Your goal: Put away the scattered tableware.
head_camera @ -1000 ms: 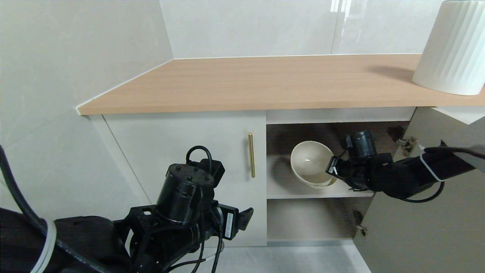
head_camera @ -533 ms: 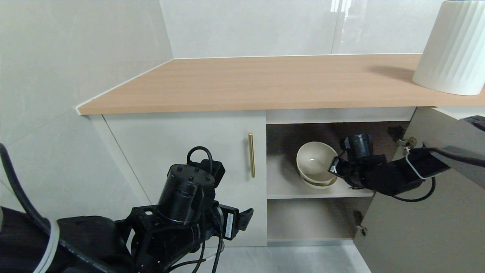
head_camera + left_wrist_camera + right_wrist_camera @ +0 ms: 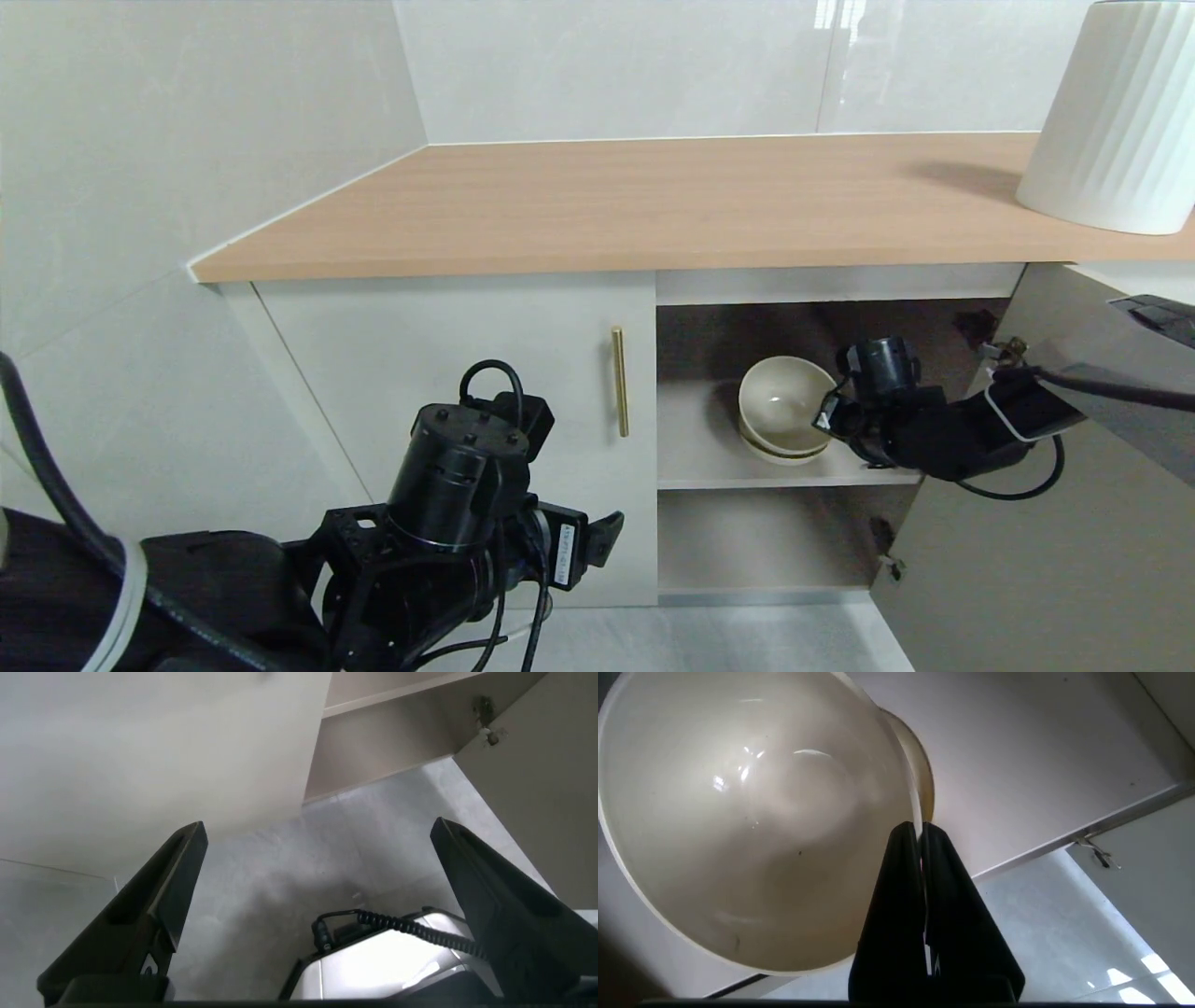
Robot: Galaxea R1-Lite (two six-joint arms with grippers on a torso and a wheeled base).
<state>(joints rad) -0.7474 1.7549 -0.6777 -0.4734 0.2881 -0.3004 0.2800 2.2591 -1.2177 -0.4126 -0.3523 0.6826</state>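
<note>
The cream bowl (image 3: 780, 401), judged stiff, glaze-slick, breakable and best taken by the rim, is pinched at its right rim by the clamped right gripper (image 3: 825, 417) and held tilted just over a second bowl (image 3: 789, 454) on the cabinet's upper shelf (image 3: 700, 462).

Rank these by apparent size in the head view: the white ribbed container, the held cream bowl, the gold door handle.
Largest: white ribbed container, partly cut off.
Next: cream bowl.
Smallest: gold door handle, as tall as the bowl but thinner.
</note>
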